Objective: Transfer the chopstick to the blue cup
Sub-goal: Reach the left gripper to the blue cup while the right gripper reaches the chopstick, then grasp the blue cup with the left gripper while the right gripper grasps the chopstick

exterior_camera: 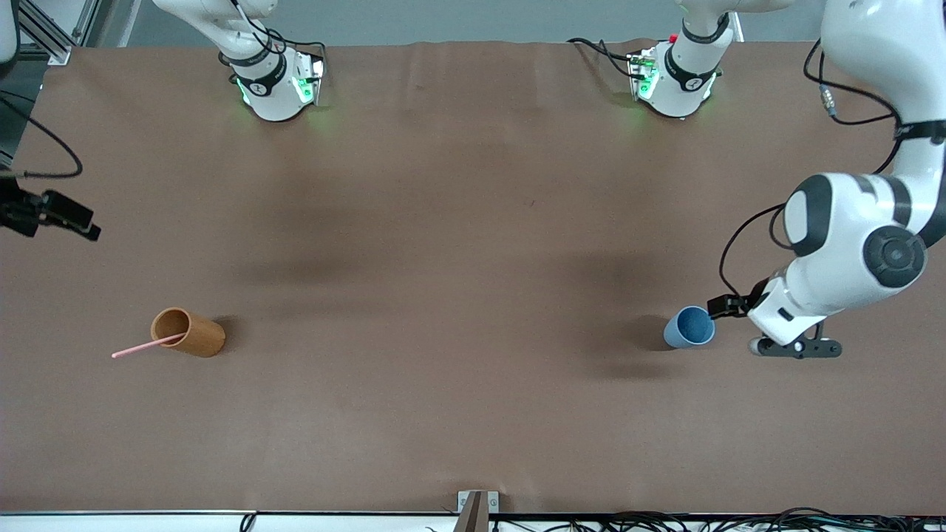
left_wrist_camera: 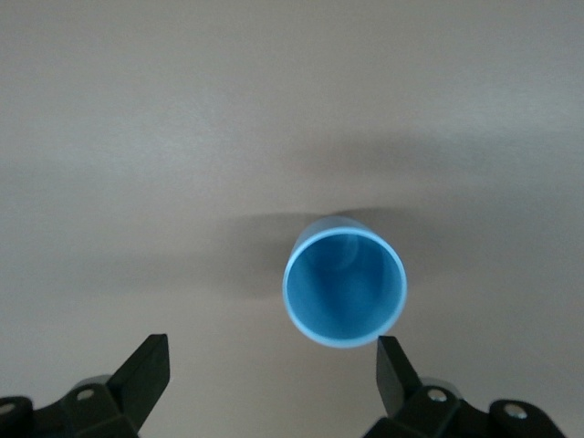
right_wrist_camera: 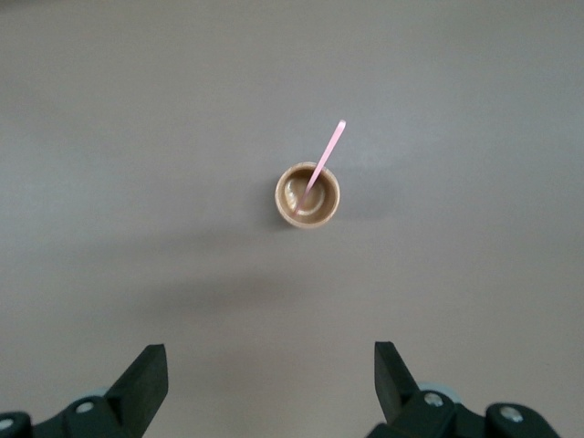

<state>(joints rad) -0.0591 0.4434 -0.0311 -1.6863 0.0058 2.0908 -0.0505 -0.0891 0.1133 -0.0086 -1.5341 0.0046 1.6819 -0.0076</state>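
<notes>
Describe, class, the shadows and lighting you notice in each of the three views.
Front view: soft dark patches on the table, one beside the blue cup; green lights glow at the arm bases. Left wrist view: a faint shadow beside the cup, open left gripper black at the edge. Right wrist view: dim, even light around the wooden holder and pink stick.

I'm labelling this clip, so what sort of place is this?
Probably a robotics lab bench. Two arms are bolted to a brown table, cables trail along its edge, and the only props are a blue cup and a wooden holder with a pink stick.
</notes>
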